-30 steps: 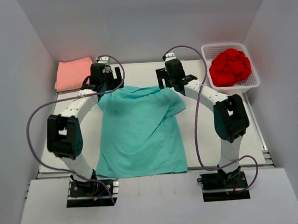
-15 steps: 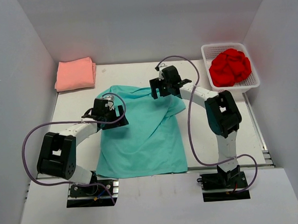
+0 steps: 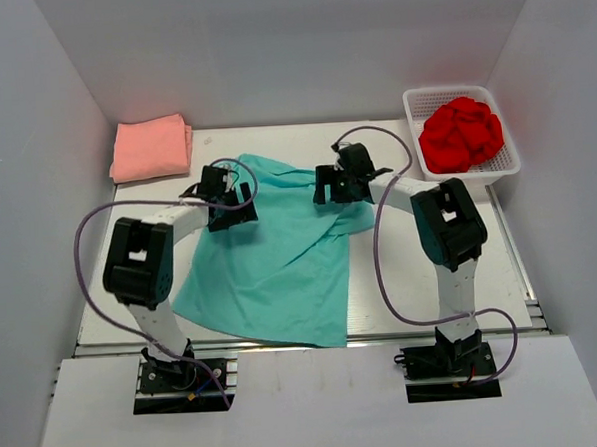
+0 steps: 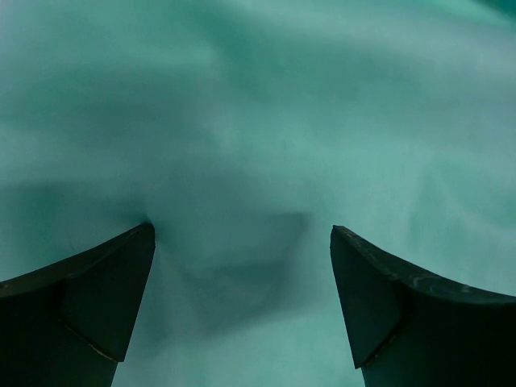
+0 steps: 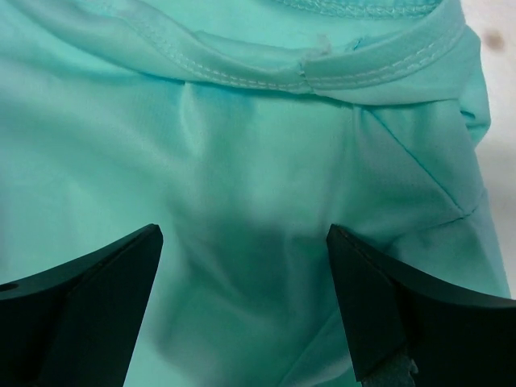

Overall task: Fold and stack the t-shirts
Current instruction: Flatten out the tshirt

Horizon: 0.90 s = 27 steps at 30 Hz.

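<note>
**Teal t-shirt** (image 3: 281, 264): lies open but crooked across the middle of the desk (image 3: 412, 278). The neck is toward the far side and the hem toward the arm bases. The cloth is creased and doubled over near the right shoulder.

**Pink t-shirt** (image 3: 152, 148): folded, at the far left corner.

**Red t-shirt** (image 3: 461, 135): bunched up in the basket (image 3: 506, 169) at the far right.

**Left fingers** (image 4: 89, 298): spread wide and holding nothing. They are low over the teal cloth near its left shoulder, and the cloth puckers between the tips.

**Right fingers** (image 5: 387, 306): spread wide and holding nothing. They are just below the stitched collar, over a loose fold.

**Handling, as judged:** light, limp cotton with no stiffness of its own. It will sag, drag and wrinkle when lifted from one spot, and it is not fragile. It is best pinched at both shoulders together, beside the collar seam where the stitched edge gives some body. Take care over how many layers are caught near the doubled-over part.
</note>
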Tool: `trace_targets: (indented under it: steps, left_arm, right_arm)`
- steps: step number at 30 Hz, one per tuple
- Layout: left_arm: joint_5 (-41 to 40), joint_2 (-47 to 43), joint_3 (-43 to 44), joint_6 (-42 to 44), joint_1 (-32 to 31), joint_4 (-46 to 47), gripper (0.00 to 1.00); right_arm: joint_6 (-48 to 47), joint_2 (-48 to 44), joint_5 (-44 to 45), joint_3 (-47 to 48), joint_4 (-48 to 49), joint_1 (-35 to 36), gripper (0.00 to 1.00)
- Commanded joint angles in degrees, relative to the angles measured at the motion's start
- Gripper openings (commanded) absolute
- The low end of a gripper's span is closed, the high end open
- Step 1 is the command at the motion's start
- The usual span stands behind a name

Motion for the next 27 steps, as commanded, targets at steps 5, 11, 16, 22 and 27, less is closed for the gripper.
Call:
trace_targets:
  steps: [5, 11, 16, 22, 27]
  left_arm:
    - [4.2, 23.2, 30.0, 5.3, -0.4, -1.5, 1.00]
    - [18.9, 44.8, 66.2, 10.4, -1.5, -5.9, 1.00]
    - [29.4, 50.7, 72.0, 8.8, -2.7, 2.6, 1.00]
    - [22.0, 42.5, 69.2, 15.2, -5.5, -1.3, 1.00]
    - [11.1, 24.8, 54.9, 16.3, -5.5, -6.4, 1.00]
  right_arm:
    - [12.7, -14.8, 1.2, -21.4, -0.2, -1.8, 0.88]
    - [18.0, -30.4, 1.6, -39.3, 3.3, -1.6, 0.88]
    - [16.5, -36.6, 0.2, -43.2, 3.3, -1.5, 0.88]
    - [10.5, -40.4, 4.1, -40.1, 7.3, -1.5, 0.88]
    - [8.2, -39.4, 8.3, -34.3, 4.5, -1.6, 0.89]
